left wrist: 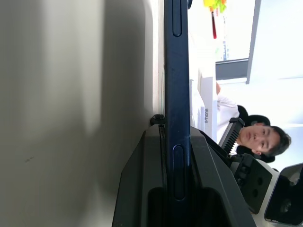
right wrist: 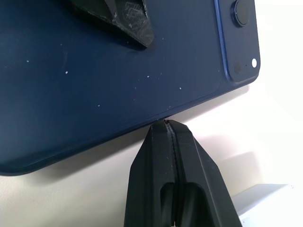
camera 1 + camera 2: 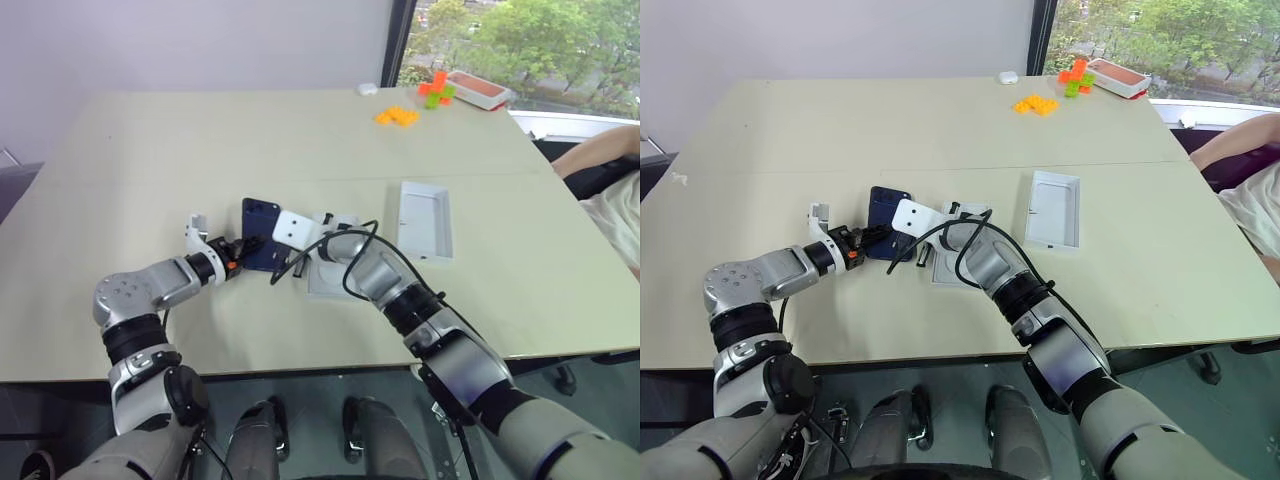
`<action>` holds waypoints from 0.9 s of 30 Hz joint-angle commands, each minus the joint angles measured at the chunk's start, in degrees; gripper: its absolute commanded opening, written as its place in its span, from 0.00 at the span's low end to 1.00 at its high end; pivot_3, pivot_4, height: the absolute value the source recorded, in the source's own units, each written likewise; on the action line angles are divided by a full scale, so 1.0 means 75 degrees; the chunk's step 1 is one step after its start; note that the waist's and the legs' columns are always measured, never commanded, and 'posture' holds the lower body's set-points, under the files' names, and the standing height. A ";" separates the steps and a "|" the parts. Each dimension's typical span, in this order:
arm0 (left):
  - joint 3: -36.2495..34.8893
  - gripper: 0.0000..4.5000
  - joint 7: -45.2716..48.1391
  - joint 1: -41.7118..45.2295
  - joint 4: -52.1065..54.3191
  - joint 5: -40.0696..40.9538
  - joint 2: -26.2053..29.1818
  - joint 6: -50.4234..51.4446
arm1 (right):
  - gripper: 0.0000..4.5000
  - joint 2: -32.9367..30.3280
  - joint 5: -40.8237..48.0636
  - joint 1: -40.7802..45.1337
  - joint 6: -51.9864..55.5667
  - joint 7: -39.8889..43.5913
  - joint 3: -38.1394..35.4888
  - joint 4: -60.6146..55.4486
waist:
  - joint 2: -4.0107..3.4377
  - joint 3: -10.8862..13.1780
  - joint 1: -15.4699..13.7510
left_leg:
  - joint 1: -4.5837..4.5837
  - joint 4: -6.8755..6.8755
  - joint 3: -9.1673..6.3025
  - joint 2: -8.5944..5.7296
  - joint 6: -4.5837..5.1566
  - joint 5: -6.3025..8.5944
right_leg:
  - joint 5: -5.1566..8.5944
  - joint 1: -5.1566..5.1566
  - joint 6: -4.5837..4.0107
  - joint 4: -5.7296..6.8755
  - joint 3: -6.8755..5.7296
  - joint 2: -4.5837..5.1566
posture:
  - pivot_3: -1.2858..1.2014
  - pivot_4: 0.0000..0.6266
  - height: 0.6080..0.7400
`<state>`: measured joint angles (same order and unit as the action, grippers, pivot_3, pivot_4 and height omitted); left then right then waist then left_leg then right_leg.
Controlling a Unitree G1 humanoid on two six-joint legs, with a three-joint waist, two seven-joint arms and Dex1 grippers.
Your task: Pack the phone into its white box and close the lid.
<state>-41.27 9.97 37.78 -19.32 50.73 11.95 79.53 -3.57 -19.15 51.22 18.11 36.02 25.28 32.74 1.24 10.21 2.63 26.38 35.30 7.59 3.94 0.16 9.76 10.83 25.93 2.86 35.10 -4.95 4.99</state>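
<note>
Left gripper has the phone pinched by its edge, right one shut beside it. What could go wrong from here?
1. The left gripper clamps the slim navy-blue smartphone only across its thin edge near the middle, so the phone may pivot or slip.
2. The right gripper, shut, presses its tips against the phone's long edge; a shove could twist it out of the left grip.
3. The shallow white box tray sits under the right arm, so the arm may knock it.

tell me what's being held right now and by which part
The left gripper holds the slim dark navy-blue phone, jaws clamped across its faces at one long edge. The shut right gripper holds nothing.
</note>
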 commanded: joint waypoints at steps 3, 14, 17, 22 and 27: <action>0.0156 0.01 0.0050 -0.0254 0.0223 0.0204 -0.0113 0.0164 | 0.00 0.0017 0.0016 0.0015 -0.0091 0.0003 0.0040 -0.0085 | 0.0000 0.0000 0.0004 | 0.0000 0.0000 0.0001 0.0000 0.0000 0.0000 | 0.0000 0.0000 0.0000 0.0000 0.0000 0.0000 | 0.52 0.24 1.00; 0.0303 0.01 0.0915 -0.0844 0.1707 0.0796 0.0245 -0.0504 | 0.00 -0.0166 0.2791 -0.0335 0.0948 0.1684 -0.1862 -0.2119 | 0.0007 0.0014 -0.0003 | 0.0037 -0.0001 0.0005 0.0000 0.0001 -0.0001 | 0.0003 0.0039 0.0013 0.0000 0.0004 -0.0006 | 0.52 0.24 1.00; 0.0656 0.01 0.1298 -0.1080 0.1978 0.0833 0.0528 -0.0491 | 0.00 -0.0448 0.3916 -0.0432 0.1997 0.2210 -0.2517 -0.2982 | 0.0008 0.0014 -0.0032 | 0.0055 0.0002 -0.0002 0.0002 0.0000 -0.0003 | 0.0002 0.0060 0.0020 0.0008 0.0004 -0.0017 | 0.52 0.24 1.00; 0.0584 0.00 0.1027 -0.0777 0.2022 0.1612 0.0311 0.0079 | 0.29 -0.1732 0.4763 -0.0844 0.2596 0.3054 -0.2934 -0.3848 | 0.0009 0.0014 -0.0120 | 0.0057 0.0009 -0.0002 -0.0005 0.0002 -0.0001 | 0.0011 0.0053 0.0015 -0.0002 0.0002 0.0002 | 0.52 0.24 1.00; 0.0564 0.00 0.0240 -0.0464 0.2310 0.2407 -0.0342 0.0340 | 0.87 -0.2984 0.4984 -0.1523 0.2162 0.3752 -0.3026 -0.4165 | 0.0012 0.0017 -0.0241 | 0.0097 0.0049 -0.0008 -0.0010 0.0013 0.0005 | 0.0012 0.0068 0.0016 -0.0012 0.0002 0.0009 | 0.52 0.24 1.00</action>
<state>-36.79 13.51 32.23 -5.22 64.80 10.40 82.09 -23.72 16.59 40.30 36.24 61.95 4.09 4.26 1.33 10.34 0.83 27.13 35.71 7.52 3.86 0.26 9.80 10.91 26.44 2.97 35.01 -4.94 5.02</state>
